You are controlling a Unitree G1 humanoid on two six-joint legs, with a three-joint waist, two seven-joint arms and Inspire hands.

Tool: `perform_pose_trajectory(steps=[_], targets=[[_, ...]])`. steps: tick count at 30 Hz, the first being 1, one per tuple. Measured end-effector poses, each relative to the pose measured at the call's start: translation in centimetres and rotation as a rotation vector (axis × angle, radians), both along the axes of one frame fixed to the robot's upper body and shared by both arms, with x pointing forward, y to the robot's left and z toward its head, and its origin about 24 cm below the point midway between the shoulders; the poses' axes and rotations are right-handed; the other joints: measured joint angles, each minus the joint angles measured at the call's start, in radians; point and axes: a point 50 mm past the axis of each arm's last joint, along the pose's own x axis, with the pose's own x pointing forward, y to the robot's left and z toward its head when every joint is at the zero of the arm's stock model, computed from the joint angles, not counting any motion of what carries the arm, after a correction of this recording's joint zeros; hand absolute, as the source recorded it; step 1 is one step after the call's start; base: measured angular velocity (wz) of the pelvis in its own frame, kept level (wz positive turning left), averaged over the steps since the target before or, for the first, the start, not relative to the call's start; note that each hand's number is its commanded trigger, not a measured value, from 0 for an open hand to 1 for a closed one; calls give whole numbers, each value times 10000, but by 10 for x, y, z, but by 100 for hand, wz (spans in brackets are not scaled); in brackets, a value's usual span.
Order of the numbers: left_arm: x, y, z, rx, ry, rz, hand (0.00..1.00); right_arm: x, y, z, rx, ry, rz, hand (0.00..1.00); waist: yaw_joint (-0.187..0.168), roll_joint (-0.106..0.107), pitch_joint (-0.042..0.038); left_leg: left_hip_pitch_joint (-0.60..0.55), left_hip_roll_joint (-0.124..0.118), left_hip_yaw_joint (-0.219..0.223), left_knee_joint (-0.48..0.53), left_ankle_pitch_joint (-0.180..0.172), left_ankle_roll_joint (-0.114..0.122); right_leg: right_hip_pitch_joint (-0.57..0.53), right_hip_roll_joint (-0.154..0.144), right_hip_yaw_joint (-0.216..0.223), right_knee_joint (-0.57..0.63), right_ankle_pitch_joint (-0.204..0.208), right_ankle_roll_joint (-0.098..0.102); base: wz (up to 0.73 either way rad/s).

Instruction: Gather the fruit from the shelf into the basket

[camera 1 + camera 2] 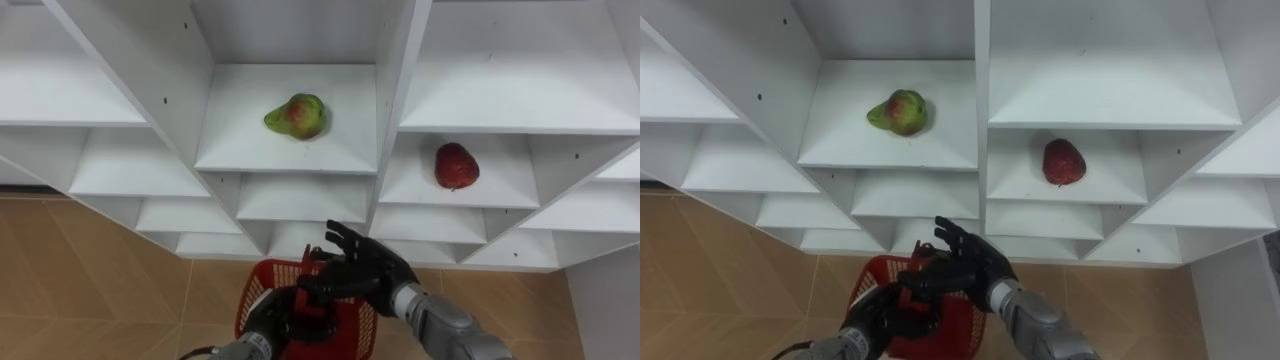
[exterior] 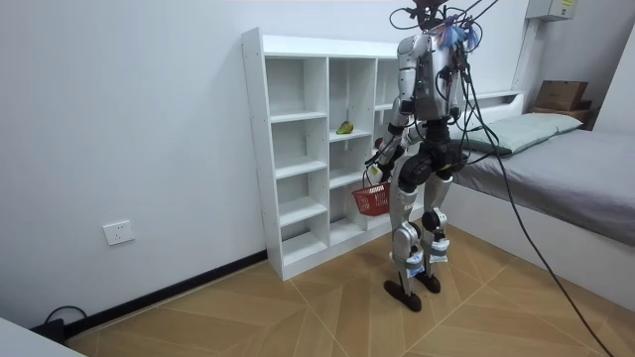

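Observation:
A green-and-red pear (image 1: pixel 295 116) lies on a middle shelf of the white closet (image 1: pixel 300 160). A red apple (image 1: pixel 456 166) sits one compartment to the right and a shelf lower. Below the shelves I hold a red mesh basket (image 1: pixel 254 296), with my left hand (image 1: pixel 266 322) curled round its handle. My right hand (image 1: pixel 357 270) hovers over the basket's right side, fingers spread and open, with nothing in it. In the room view I stand close in front of the closet (image 2: pixel 298 149), the basket (image 2: pixel 372 200) at hip height.
The other compartments in the eye views are bare. Wooden floor (image 1: pixel 90 280) lies below the closet. In the room view a bed (image 2: pixel 556 149) stands behind me, and a cardboard box (image 2: pixel 561 94) rests on the ledge at its head.

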Motion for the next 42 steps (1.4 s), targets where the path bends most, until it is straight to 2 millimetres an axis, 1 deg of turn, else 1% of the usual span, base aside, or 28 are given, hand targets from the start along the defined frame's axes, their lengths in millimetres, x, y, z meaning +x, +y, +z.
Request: perform_pose_trajectory(steps=[9, 13, 17, 23, 26, 29, 32, 35, 37, 39, 42], targets=[[0, 0, 0, -109, 39, 148, 98, -1, 0, 0, -12, 17, 5, 0, -3, -11, 6, 8, 0, -13, 4, 0, 0, 12, -16, -69, -1, 0, 0, 0], [0, 1, 0, -224, 79, 320, 98, -4, -2, -3, -43, 120, -36, 0, 4, -13, 7, 7, -1, -23, 4, 0, 0, 19, -16, -79, -7, 0, 0, 0], [0, 1, 0, -223, 78, 321, 98, -7, -2, -5, -107, 193, -14, 0, -33, -12, 7, 2, -1, -23, 3, 0, 0, 19, -16, -80, -7, 0, 0, 0], [0, 3, 0, -186, 84, 328, 99, -8, -3, -6, -204, 244, -144, 0, -204, -9, 4, 117, -2, -19, -11, 0, 0, 126, -19, -85, -11, 0, 0, 0], [0, 3, 0, -176, 76, 342, 99, -11, -6, -9, -349, 358, -362, 0, -242, -8, 2, 178, -7, -9, -36, 0, 0, 188, -15, -70, -50, -6, 7, 0], [-1, 6, -1, -95, 117, 347, 99, -22, -14, -16, -721, 551, -482, 0, -278, -14, -6, 169, -9, -10, -19, 0, 1, 190, -14, -63, -56, -5, 7, 0], [-2, 14, -2, 109, 146, 418, 98, -31, -20, -19, -1069, 592, -424, 0, -334, 3, -19, 138, -8, -10, 7, 0, 1, 167, -14, -59, -44, -5, 7, 0], [-1, 20, -1, 134, 60, 610, 98, -30, -25, -17, -1191, 410, -517, 0, -467, 30, -85, 146, -5, 9, 8, 0, 1, 164, -14, -49, -26, -5, 7, -1], [2, 21, 2, 59, -105, 753, 98, -30, -27, -17, -1247, 302, -732, 0, -487, 14, -196, 190, 4, 93, 7, 0, 1, 167, -13, 15, 12, -5, 6, -8], [4, 20, 4, -14, -313, 819, 98, -29, -29, -16, -1328, 230, -845, 0, -475, -16, -253, 236, 5, 112, -7, 1, 2, 181, -14, 41, 45, -5, 6, -5], [5, 20, 4, -36, -420, 850, 98, -28, -31, -13, -1405, 72, -1043, 0, -494, -44, -258, 357, 5, 87, -34, 1, 3, 289, -16, 41, 53, -5, 6, 0]])
